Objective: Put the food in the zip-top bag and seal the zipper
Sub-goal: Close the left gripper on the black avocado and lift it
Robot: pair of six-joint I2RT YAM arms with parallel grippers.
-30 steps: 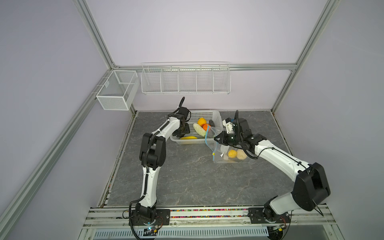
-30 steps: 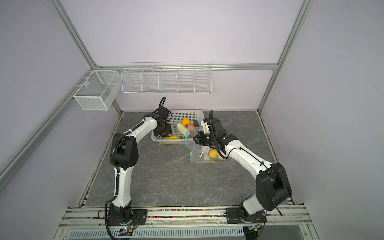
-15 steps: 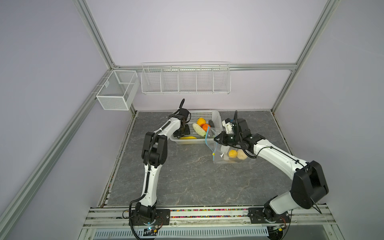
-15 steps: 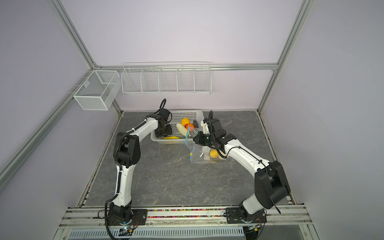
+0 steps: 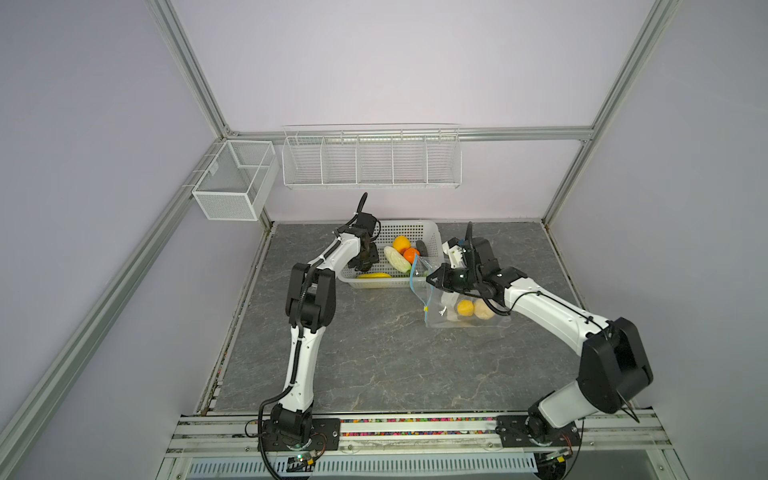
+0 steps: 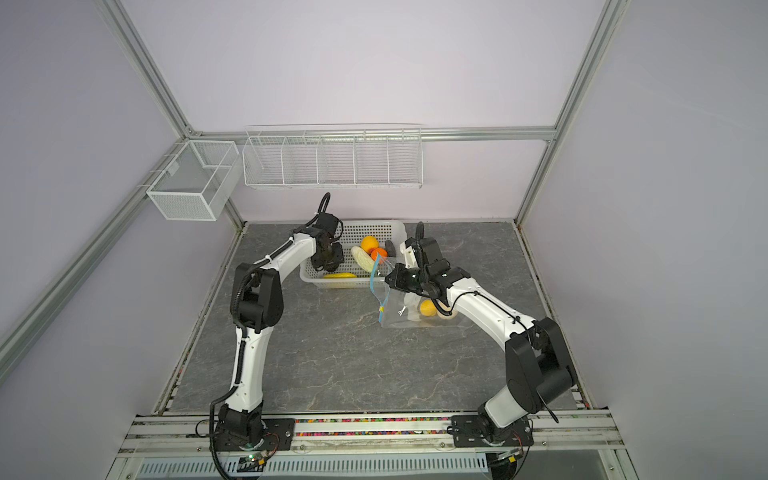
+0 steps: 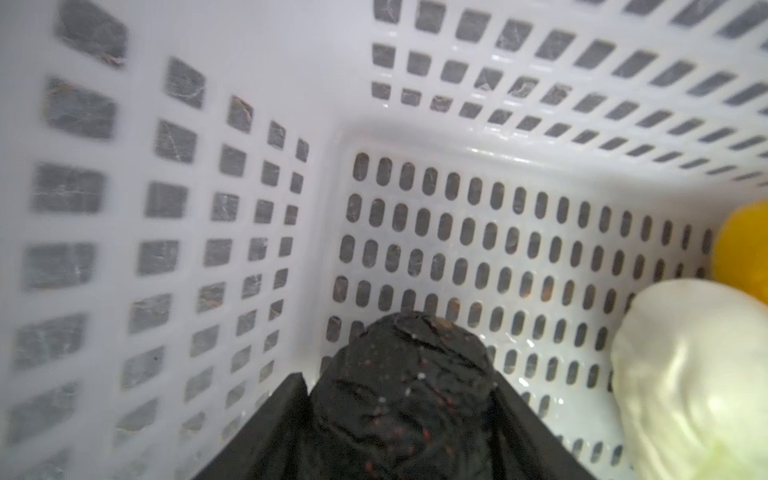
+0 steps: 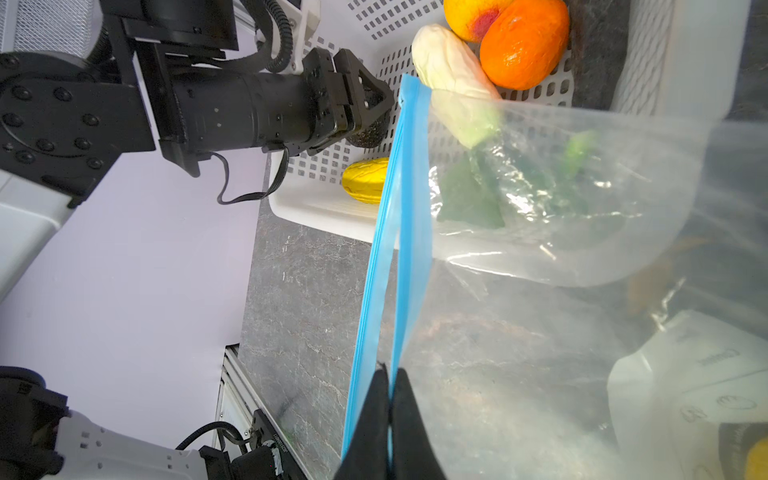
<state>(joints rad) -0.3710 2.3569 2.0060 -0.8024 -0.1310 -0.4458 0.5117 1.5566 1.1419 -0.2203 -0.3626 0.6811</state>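
Note:
A white perforated basket (image 5: 415, 227) at the back holds food: a yellow-orange ball (image 5: 401, 242), an orange piece (image 5: 411, 254), a white piece (image 5: 395, 258), a yellow piece (image 5: 374, 275) and a leafy green piece (image 8: 469, 195). My left gripper (image 5: 365, 259) reaches into its left end and is shut on a black bumpy piece (image 7: 407, 395). The zip-top bag (image 5: 444, 307) lies right of the basket with a yellow piece (image 5: 465, 307) and a beige piece (image 5: 483, 309) inside. My right gripper (image 8: 390, 374) is shut on the zipper (image 8: 411, 174) and holds the mouth raised. The yellow slider (image 5: 426, 308) hangs at the strip's lower end.
A long wire rack (image 5: 370, 158) hangs on the back wall and a mesh box on the left wall above the table. The grey stone tabletop (image 5: 374, 353) stretches to the front rail (image 5: 415, 428). The basket walls (image 7: 208, 124) stand close around my left gripper.
My left gripper's jaws have narrowed onto the black piece in the basket. The right gripper keeps its hold on the bag's strip and has barely moved.

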